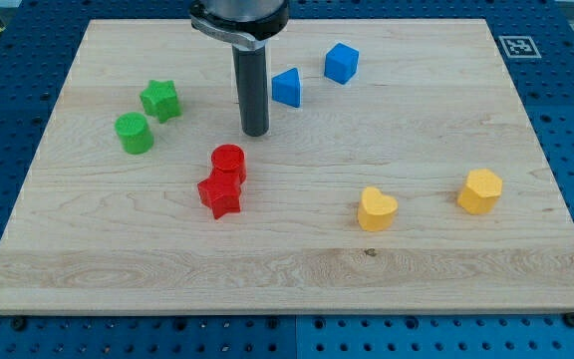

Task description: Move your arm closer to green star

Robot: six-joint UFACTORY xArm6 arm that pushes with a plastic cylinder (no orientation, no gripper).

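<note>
Standing upright on a wooden board, my tip is recorded near the board's centre, toward the view's top; no claw is fitted, so no open or closed state is to be told. The green star is listed to the tip's left, well apart from it, with a green cylinder just beside it at lower left. A red cylinder and red star, apparently touching, are placed just below the tip. A blue block, perhaps a prism, is noted just right of the rod, a blue cube farther right. Two yellow blocks are entered at lower right: a yellow heart and a yellow block of unclear shape.
</note>
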